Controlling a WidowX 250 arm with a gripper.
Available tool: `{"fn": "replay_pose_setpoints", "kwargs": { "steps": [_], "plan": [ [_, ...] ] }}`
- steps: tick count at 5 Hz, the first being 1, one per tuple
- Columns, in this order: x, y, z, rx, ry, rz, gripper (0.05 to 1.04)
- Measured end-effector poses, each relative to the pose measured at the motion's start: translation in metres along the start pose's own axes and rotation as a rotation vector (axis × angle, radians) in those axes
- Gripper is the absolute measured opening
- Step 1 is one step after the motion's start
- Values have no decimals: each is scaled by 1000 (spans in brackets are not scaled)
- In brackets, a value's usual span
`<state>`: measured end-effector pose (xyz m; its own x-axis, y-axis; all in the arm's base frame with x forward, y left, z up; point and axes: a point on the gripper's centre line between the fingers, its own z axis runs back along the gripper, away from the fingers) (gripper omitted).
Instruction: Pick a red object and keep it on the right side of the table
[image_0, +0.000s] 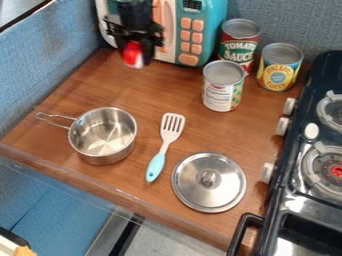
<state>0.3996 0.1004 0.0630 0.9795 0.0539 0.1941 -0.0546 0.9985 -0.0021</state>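
One black two-finger gripper (135, 42), closed on a rounded, glossy red object (132, 52) above the wood-grained counter (143, 90), before a teal-and-peach toy microwave (200, 35); with shiny round metal pot (103, 135), slotted spatula (164, 143), knobbed disc-shaped lid (209, 182), three cylindrical cans (223, 86).

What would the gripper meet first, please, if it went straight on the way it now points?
Probably the wooden tabletop, touched first by the red-and-white object in the gripper; its height is hard to judge.
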Motion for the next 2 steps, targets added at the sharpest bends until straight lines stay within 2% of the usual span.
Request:
{"fn": "replay_pose_setpoints", "kwargs": {
  "steps": [2],
  "plan": [
    [-28,-94,-11,-33,56,-26,582]
  ]
}}
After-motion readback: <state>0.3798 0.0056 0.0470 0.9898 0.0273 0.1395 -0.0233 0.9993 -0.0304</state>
